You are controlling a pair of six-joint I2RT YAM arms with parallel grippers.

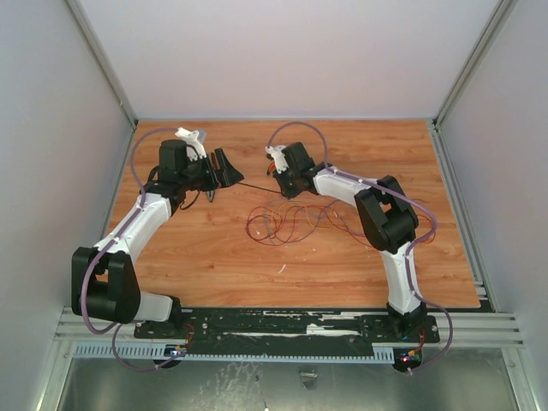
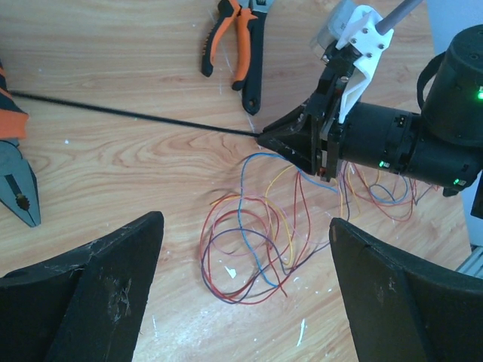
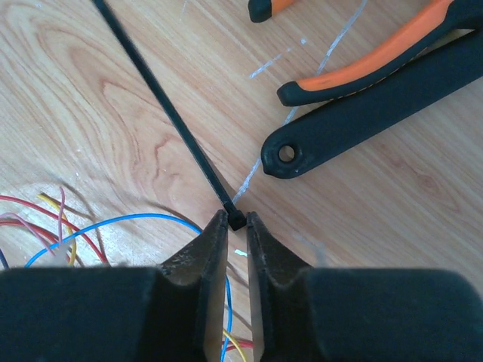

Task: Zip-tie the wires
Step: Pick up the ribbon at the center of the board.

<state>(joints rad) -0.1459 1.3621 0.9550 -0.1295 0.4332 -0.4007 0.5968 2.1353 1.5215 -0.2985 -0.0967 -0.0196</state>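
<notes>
right claw [image 3: 236, 223] is pinched narrow on the end of the zip tie [image 3: 163, 105] lying flat beside the wires [image 2: 260, 256], left claw [image 2: 243, 226] wide and empty, so lift slowly, no twisting.

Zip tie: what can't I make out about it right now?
1. Far end of the zip tie: the right wrist view's top edge cuts it; the left gripper covers it in the top view.
2. Whether the right gripper pinches it: right wrist view, contact too small.
</notes>
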